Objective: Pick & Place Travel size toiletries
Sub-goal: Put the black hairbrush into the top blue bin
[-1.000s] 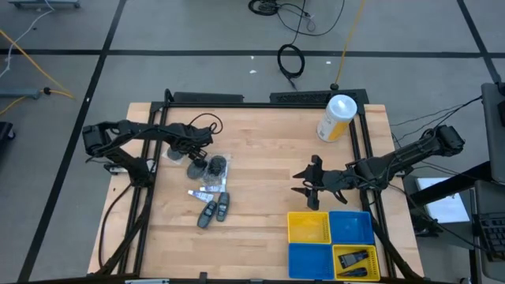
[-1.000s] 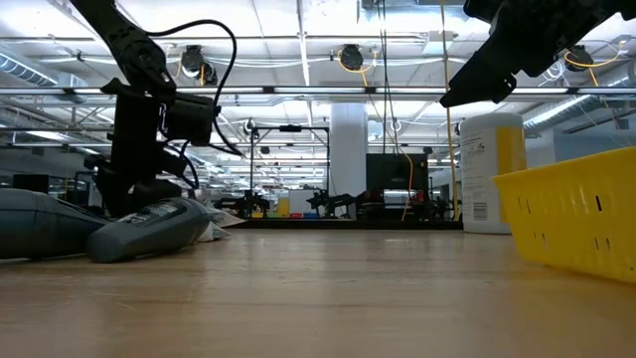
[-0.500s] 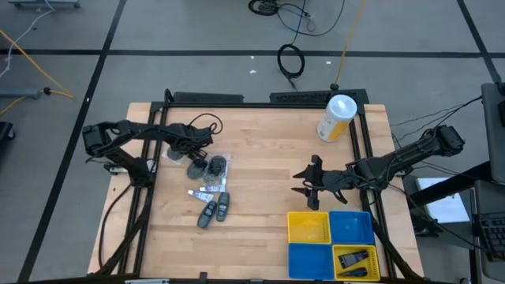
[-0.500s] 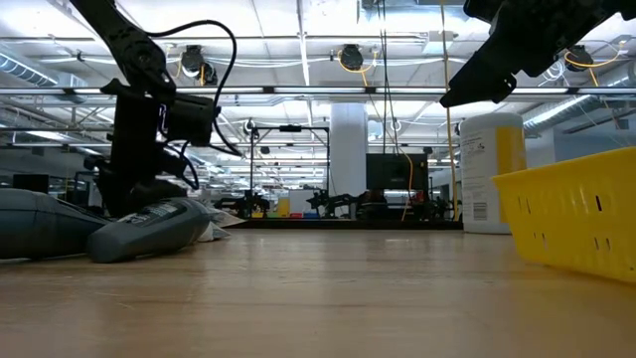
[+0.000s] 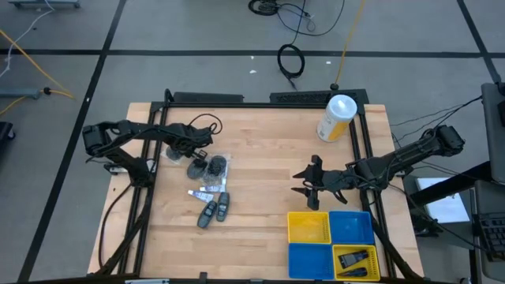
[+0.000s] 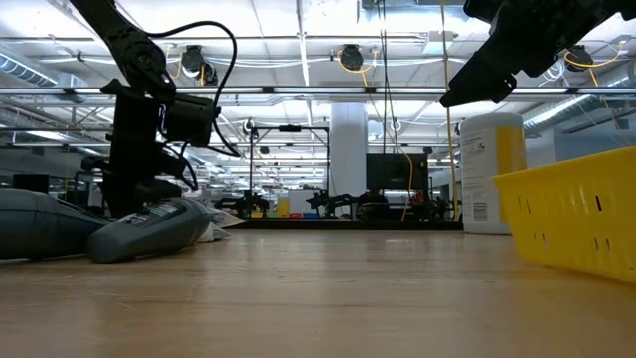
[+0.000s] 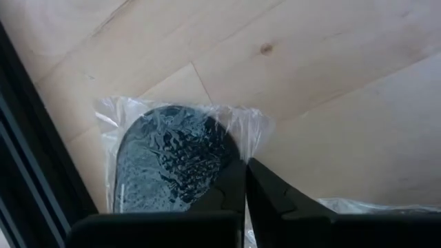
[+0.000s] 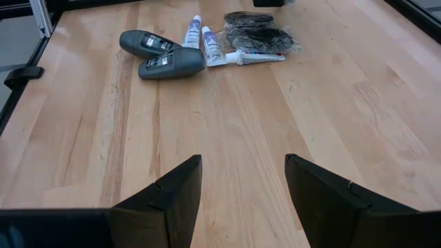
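Left gripper (image 7: 244, 200) fingers pressed together, tips touching clear wrap of round piece (image 7: 169, 165); whether wrap film is pinched, cannot tell. Piece lies at table's far left. Left fingers closed over last second: arm static, likely settling grasp before lift. Right gripper (image 8: 241, 186) fingers apart, empty, hovering mid-right just beyond bins (image 5: 330, 244). Remaining pile near centre-left: grey pieces (image 8: 162, 55), tubes (image 8: 207, 38), wrapped piece (image 8: 258, 31). Two items in near right bin compartment.
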